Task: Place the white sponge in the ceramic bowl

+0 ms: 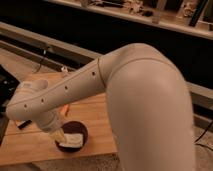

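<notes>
Wooden table (30,147): bare boards left of bowl, front edge close below | gripper (59,134): over ceramic bowl (82,131) left rim, finger state cannot tell | white sponge (73,140): inside bowl, near front table edge | arm (140,95): blocking right side, covering table's right edge

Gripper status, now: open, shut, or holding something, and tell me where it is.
Gripper: over the near-left rim of the dark bowl, right beside the white sponge that lies inside it; grip state cannot be told.
</notes>
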